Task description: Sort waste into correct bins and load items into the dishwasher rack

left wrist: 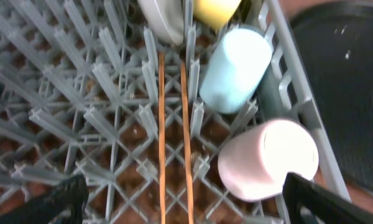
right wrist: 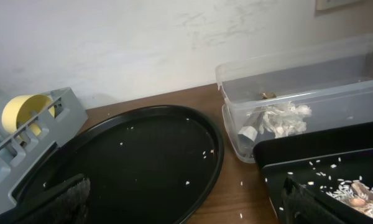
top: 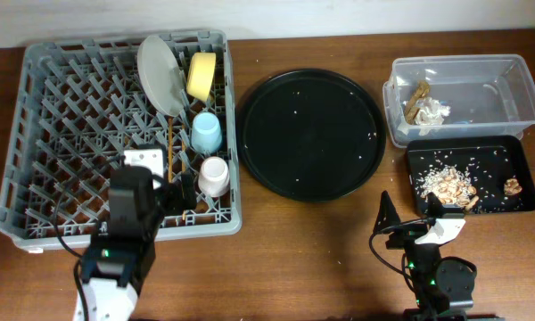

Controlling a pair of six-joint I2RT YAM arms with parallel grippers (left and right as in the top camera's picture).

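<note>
The grey dishwasher rack [top: 71,107] holds the grey-white plate [top: 160,76], yellow bowl [top: 201,76], light blue cup [top: 206,132], pale pink cup [top: 214,176] and two chopsticks [top: 172,143]. My left gripper [top: 174,198] is open and empty over the rack's front. In the left wrist view the chopsticks [left wrist: 174,124] lie between its fingers [left wrist: 186,199], with the pink cup [left wrist: 267,158] at the right. The clear tub [top: 517,98] holds tissue [top: 432,112] and a brown wrapper [top: 417,96]. The black tray [top: 504,156] holds crumbs [top: 450,183]. My right gripper [top: 412,212] is open and empty.
A large round black tray [top: 310,134] with a few rice grains sits between the rack and the bins. In the right wrist view it [right wrist: 130,155] lies ahead left, with the tub [right wrist: 298,81] and black tray [right wrist: 336,174] at the right. A few grains lie on the table.
</note>
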